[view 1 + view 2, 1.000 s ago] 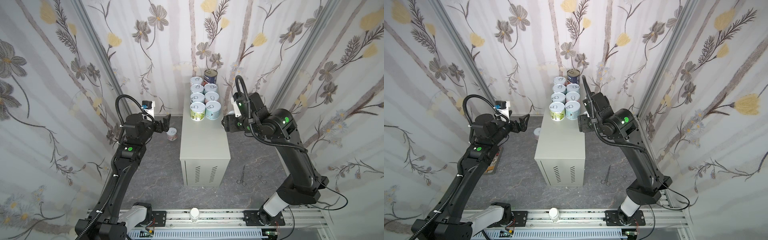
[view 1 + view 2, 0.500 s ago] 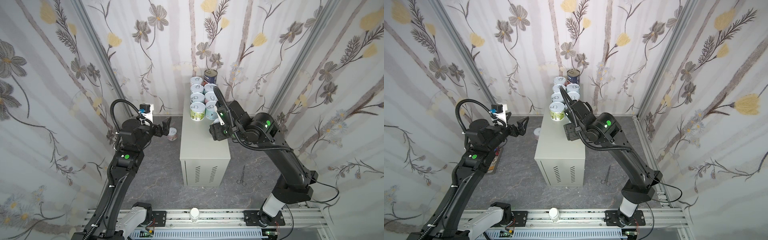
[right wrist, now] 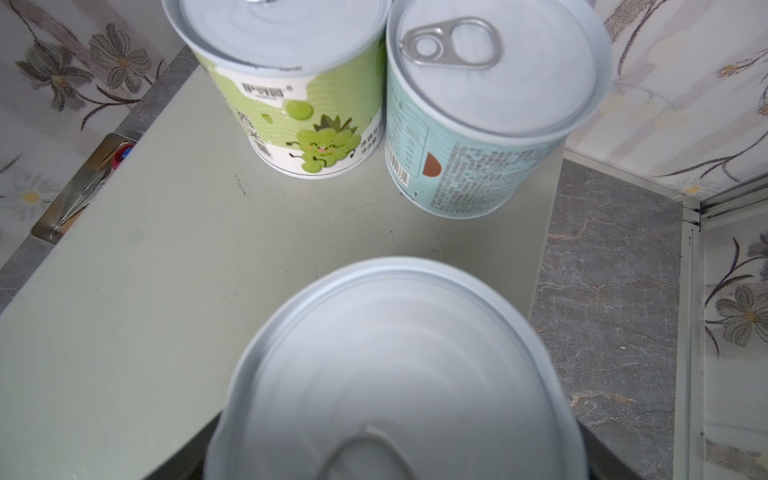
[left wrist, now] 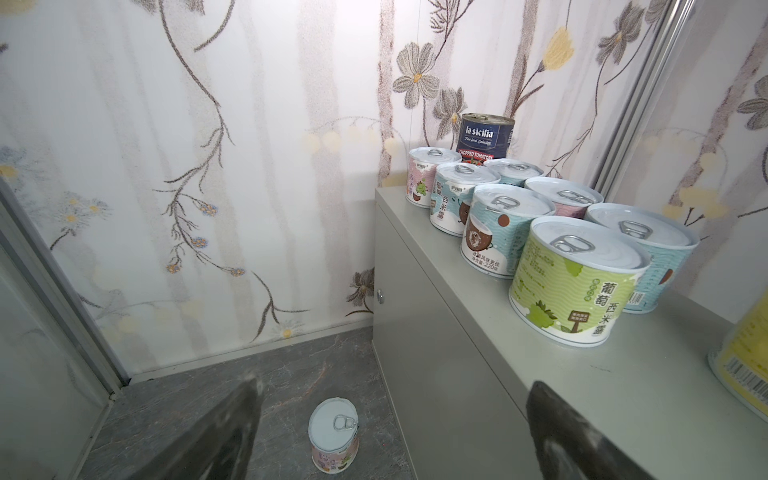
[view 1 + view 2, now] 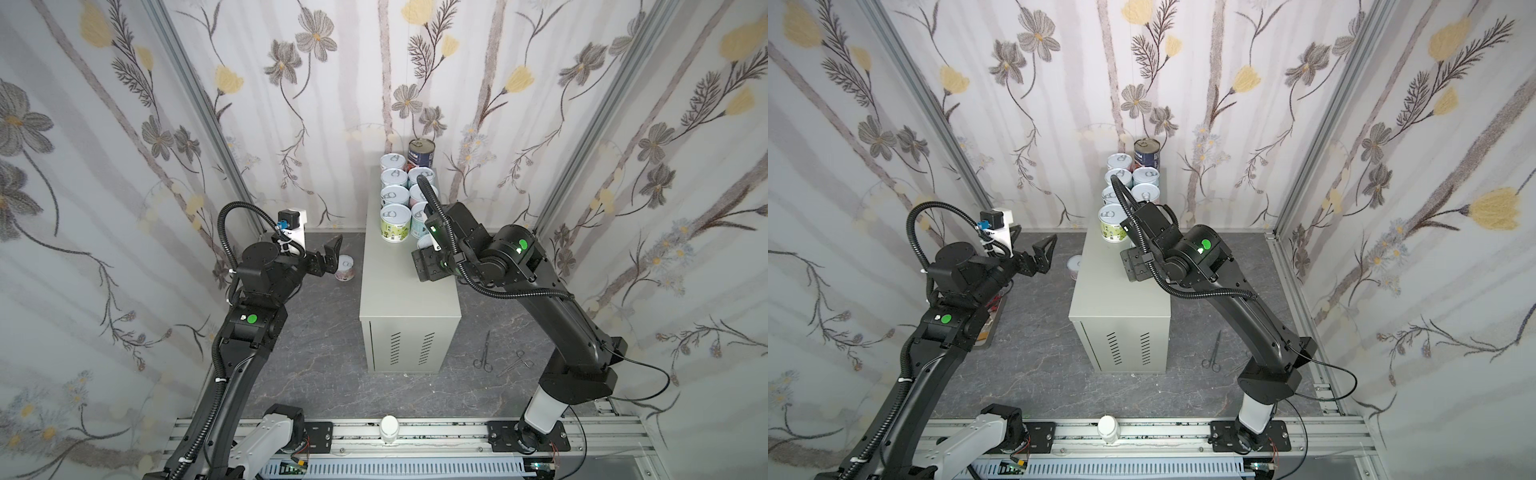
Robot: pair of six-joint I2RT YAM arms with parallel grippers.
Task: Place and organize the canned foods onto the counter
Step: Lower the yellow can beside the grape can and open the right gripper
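Cans [image 4: 575, 286]: ten, one off the counter [image 4: 644, 374]

The space is enclosed by walls [image 5: 104, 166] papered with grey and yellow flowers, joined at the corners by aluminium posts [image 5: 199, 108]. The floor [image 5: 324, 357] is covered in dark grey marbled sheet, evenly lit.

The counter [image 5: 409, 291] is sheet metal under smooth, matt grey-beige paint. The green grape can [image 4: 571, 282] wears a satin printed label [image 4: 540, 299] that looks like paper, beneath a smooth white lid [image 4: 598, 255] with a shiny metal pull-tab [image 4: 567, 244]. The tomato can [image 4: 486, 135] has a dull bare-metal top. The floor [image 5: 324, 361] looks like matt marbled stone, and the wall covering [image 4: 208, 166] looks grainy and cloth-like.
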